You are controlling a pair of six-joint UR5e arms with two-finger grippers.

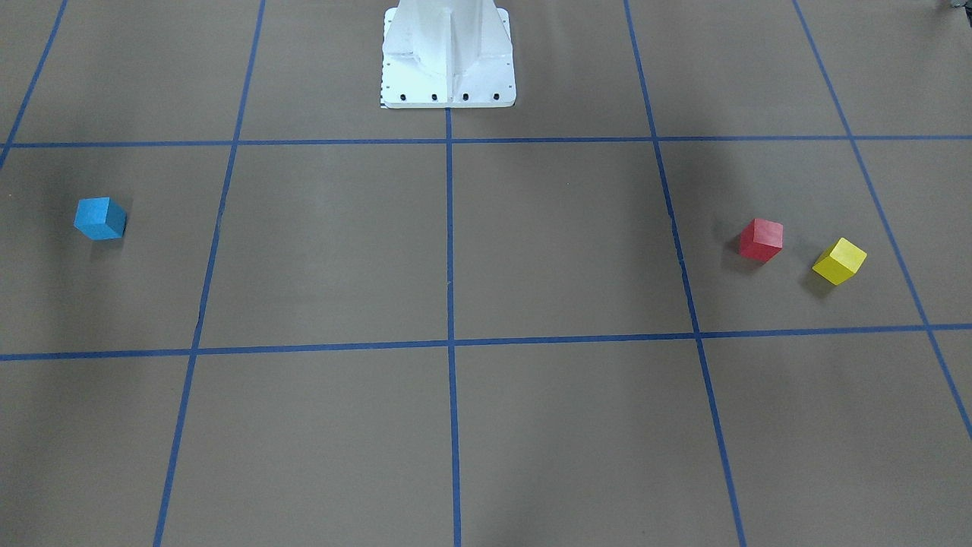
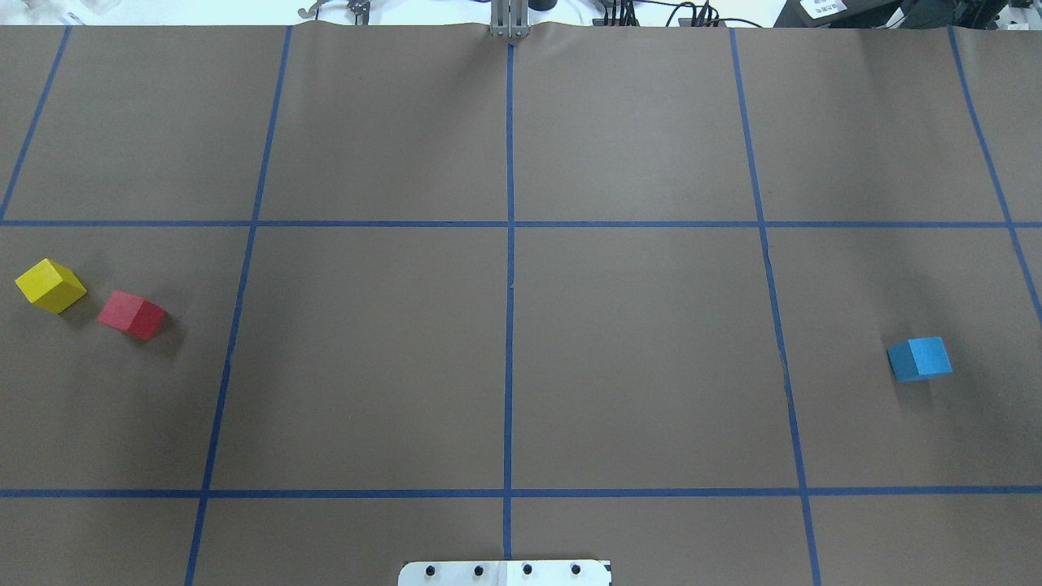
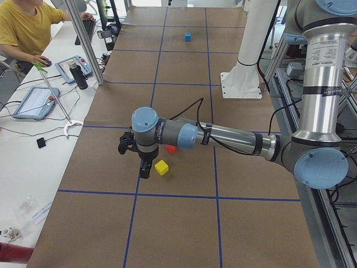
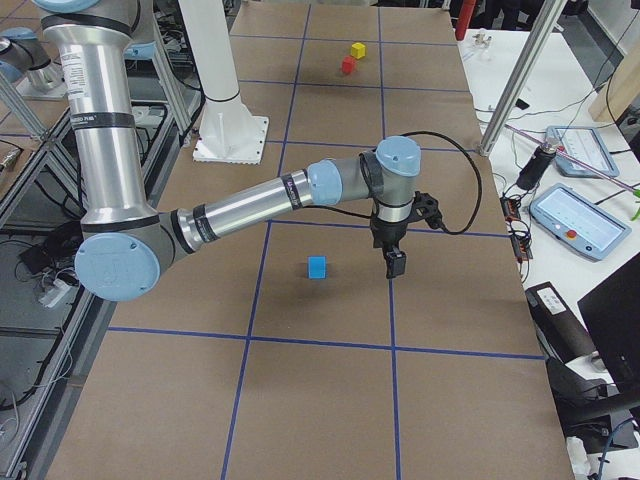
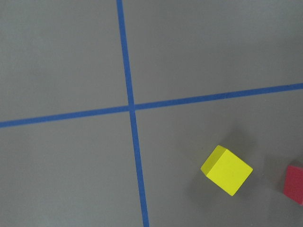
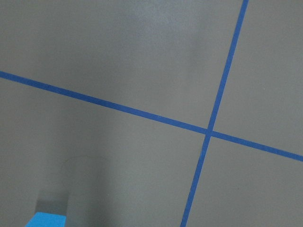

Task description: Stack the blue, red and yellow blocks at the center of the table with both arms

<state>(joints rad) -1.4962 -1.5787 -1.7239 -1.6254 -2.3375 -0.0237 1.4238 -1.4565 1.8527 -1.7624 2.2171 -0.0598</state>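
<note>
left gripper (image 3: 144,170) near yellow block (image 3: 162,167), apparently diagonal to grid lines (image 2: 510,325); grip unreadable.

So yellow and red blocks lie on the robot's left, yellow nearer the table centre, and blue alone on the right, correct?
Not quite: the red block is nearer the centre, the yellow block outside it, as the overhead view shows. Both lie on the robot's left, the blue block alone on the right.

Blue block (image 2: 920,359) sits alone far out on the robot's right; red block (image 2: 132,315) and yellow block (image 2: 50,286) lie near each other, apart, far left, all unstacked.
</note>
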